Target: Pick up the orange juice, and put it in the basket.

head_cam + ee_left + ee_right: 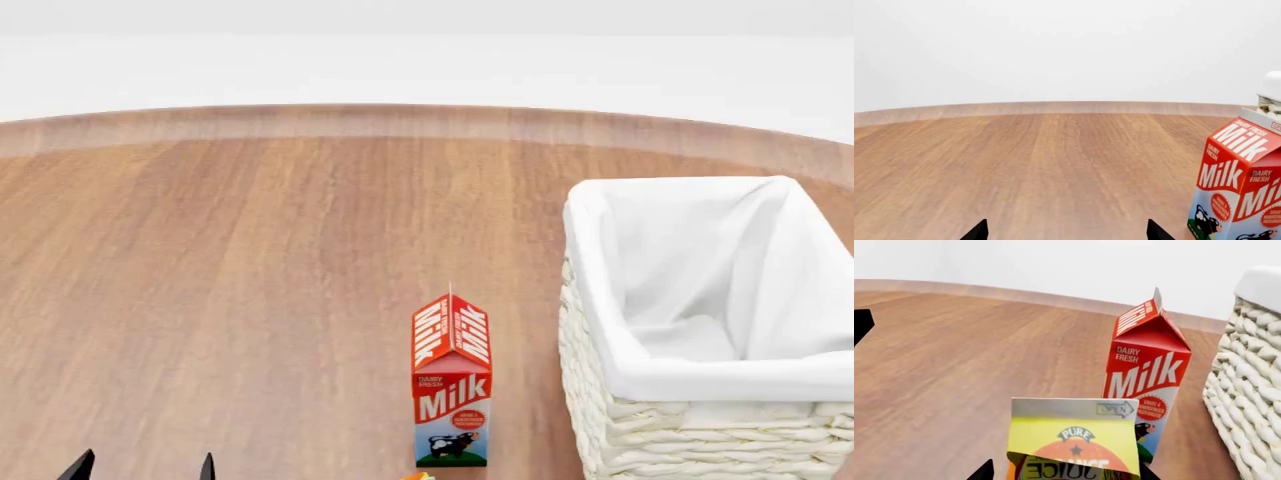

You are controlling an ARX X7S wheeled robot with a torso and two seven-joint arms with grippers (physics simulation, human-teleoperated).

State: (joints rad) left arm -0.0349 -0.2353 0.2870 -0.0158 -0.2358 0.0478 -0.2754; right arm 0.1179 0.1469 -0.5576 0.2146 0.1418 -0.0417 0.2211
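Carton of orange juice [1071, 440], yellow-and-orange with gable top, stands at lower centre of the right wrist view, before the red-and-white milk carton [1147, 375]. Likely rigid, light, smooth: grip flat sides mid-body. Left gripper [1066, 231] fingers apart, empty; right gripper state cannot be told.

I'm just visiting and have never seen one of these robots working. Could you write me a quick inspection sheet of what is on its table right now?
Surface: round wooden table, pale plain wall behind.
Job's things: orange juice upright, close before the right wrist camera, only a sliver in the head view; basket with white liner, nothing seen inside.
Clutter: Milk carton upright between juice and basket, apart from the basket.
Grippers: left gripper open over bare wood; right gripper has dark fingertips either side of the juice, grip cannot be told.
Cables: nothing seen.
Surroundings: nothing seen beyond the wall.
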